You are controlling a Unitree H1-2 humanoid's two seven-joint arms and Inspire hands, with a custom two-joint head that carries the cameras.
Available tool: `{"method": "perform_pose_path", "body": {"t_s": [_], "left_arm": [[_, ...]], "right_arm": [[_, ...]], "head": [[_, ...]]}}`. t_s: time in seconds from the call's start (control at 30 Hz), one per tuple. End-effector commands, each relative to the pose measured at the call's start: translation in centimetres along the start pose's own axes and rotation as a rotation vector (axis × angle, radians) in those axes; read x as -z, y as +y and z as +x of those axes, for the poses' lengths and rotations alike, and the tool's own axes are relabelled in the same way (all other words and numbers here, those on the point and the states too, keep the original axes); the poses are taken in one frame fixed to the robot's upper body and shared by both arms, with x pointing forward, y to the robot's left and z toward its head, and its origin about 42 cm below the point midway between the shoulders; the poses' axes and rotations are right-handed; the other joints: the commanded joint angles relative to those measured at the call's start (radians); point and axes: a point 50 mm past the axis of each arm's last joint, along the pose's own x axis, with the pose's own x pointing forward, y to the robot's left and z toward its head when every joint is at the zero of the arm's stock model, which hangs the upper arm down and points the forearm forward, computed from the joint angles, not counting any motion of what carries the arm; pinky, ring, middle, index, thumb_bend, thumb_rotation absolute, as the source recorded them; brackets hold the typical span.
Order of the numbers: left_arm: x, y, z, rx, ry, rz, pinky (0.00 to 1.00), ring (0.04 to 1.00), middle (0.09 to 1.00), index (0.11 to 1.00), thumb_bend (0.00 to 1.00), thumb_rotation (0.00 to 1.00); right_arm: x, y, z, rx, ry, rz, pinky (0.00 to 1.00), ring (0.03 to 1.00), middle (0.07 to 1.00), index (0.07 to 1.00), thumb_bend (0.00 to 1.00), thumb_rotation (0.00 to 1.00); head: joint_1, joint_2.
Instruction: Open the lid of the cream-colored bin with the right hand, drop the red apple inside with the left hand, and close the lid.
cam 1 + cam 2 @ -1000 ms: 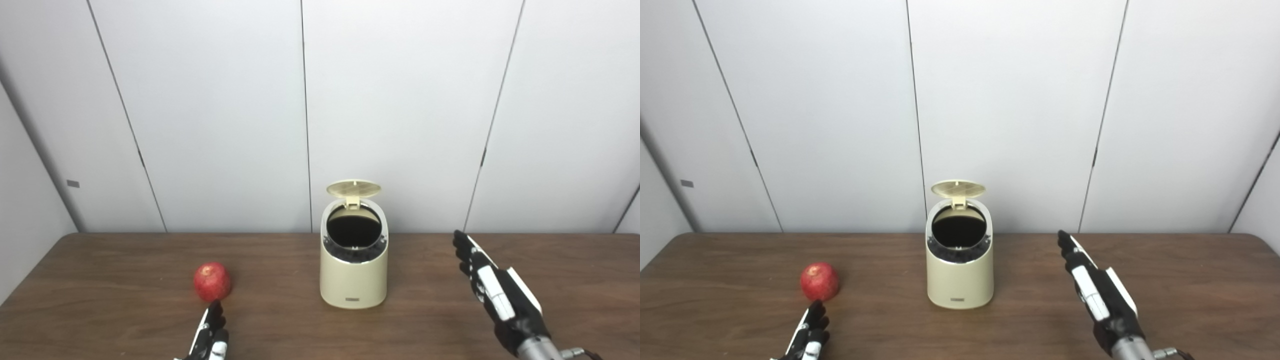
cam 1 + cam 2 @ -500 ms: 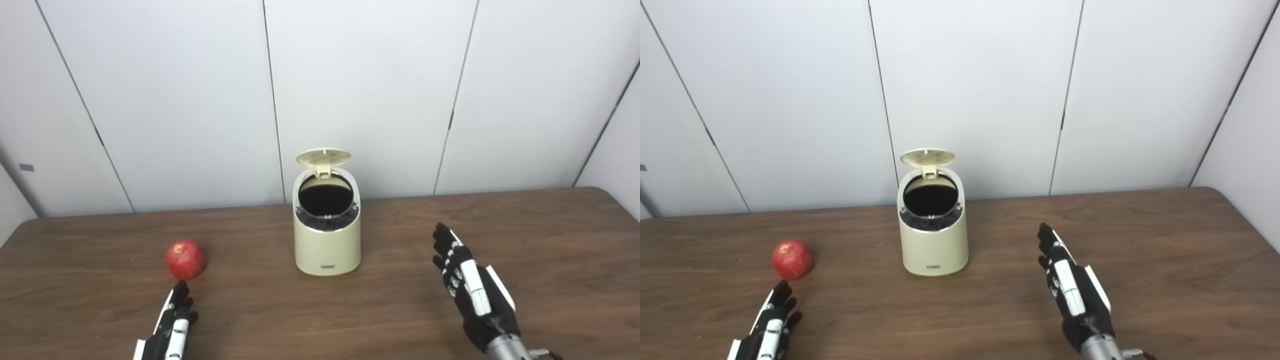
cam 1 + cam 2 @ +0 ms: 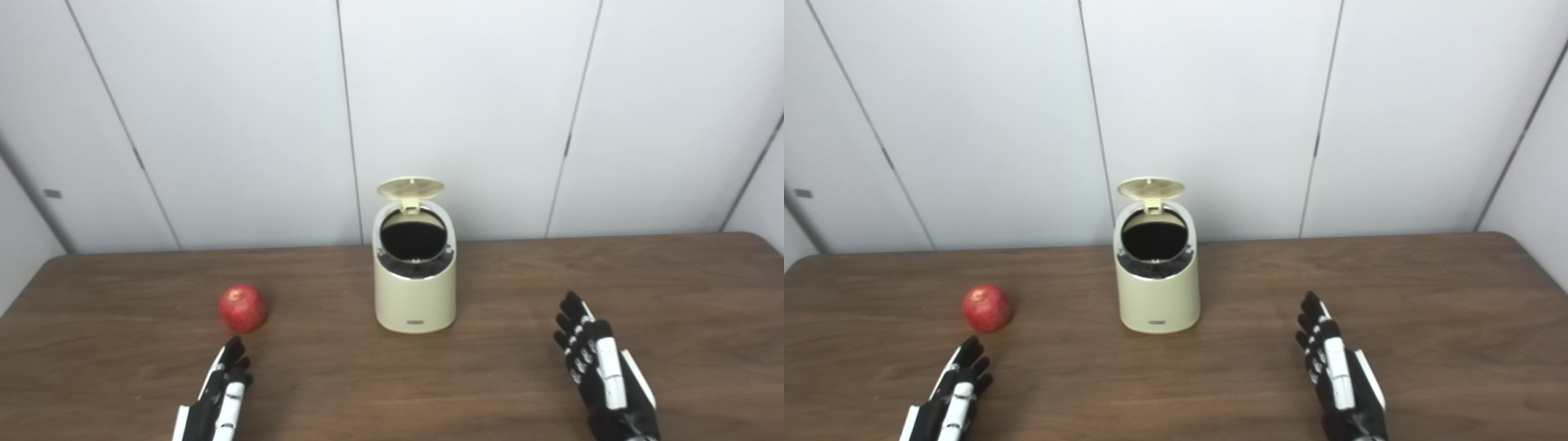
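Cream-coloured bin [image 3: 415, 294] lid [image 3: 410, 187] up, red apple [image 3: 242, 308] on table, ungrasped
My left hand [image 3: 222, 397], fingers extended and empty, lies just short of it; right hand [image 3: 605, 373] released, well apart

My right hand [image 3: 603, 373] has drawn back toward me and now sits lower, farther from the bin [image 3: 416, 275] than a second ago, its fingers spread and empty. My left hand [image 3: 217, 398] has slipped back too, leaving a wider gap to the apple [image 3: 242, 308] ahead of its fingertips. My head's view has also shifted.
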Motion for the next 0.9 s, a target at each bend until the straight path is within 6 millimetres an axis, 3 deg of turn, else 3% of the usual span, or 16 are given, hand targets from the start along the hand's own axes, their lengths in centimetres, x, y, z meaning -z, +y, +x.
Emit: {"method": "perform_pose_path", "body": {"t_s": [0.0,0.13,0.37,0.53,0.6,0.67,0.73,0.87], "left_arm": [[-0.3,-0.2,-0.2,-0.005,-0.015,0.001,0.93,0.958,0.968,0.963,0.49,0.71],[0.0,-0.6,-0.3,-0.004,-0.018,-0.004,0.94,0.965,0.972,0.966,0.53,0.68],[0.5,-1.5,-0.3,-0.030,-0.018,0.055,0.90,0.929,0.947,0.951,0.49,0.65],[0.0,-1.9,-0.2,-0.026,-0.033,0.176,0.92,0.945,0.950,0.965,0.58,0.62],[-0.6,-2.1,-0.2,-0.042,-0.037,0.229,0.93,0.944,0.945,0.964,0.64,0.58],[-1.0,-2.3,-0.1,-0.060,-0.055,0.261,0.90,0.932,0.945,0.965,0.70,0.45],[-1.4,-2.4,0.0,-0.078,-0.073,0.323,0.89,0.924,0.940,0.961,0.75,0.38],[-2.1,-1.9,0.7,-0.104,-0.114,0.451,0.85,0.924,0.948,0.967,0.81,0.26]], "right_arm": [[-1.3,-0.5,0.5,-0.020,-0.096,-0.008,1.00,1.000,1.000,0.996,0.63,0.94],[-0.9,-1.2,0.5,-0.024,-0.089,-0.009,1.00,1.000,1.000,0.996,0.61,0.94],[-1.4,-2.0,0.5,-0.047,-0.073,0.004,1.00,1.000,1.000,0.997,0.62,0.96],[-2.3,-2.1,0.2,-0.055,-0.072,0.009,0.99,0.997,0.991,0.962,0.64,0.94],[-2.7,-2.2,0.0,-0.062,-0.075,0.003,0.95,0.977,0.973,0.948,0.65,0.93],[-3.0,-2.2,-0.1,-0.068,-0.077,-0.003,0.88,0.940,0.943,0.923,0.67,0.91],[-3.1,-2.3,-0.1,-0.075,-0.081,-0.007,0.83,0.913,0.923,0.903,0.69,0.89],[-3.3,-2.3,-0.2,-0.072,-0.085,-0.006,0.77,0.878,0.892,0.881,0.74,0.87]], "head": [[0.035,-0.006],[0.090,-0.025],[0.175,-0.043],[0.220,-0.043],[0.239,-0.043],[0.248,-0.045],[0.257,-0.050],[0.271,-0.057]]}}
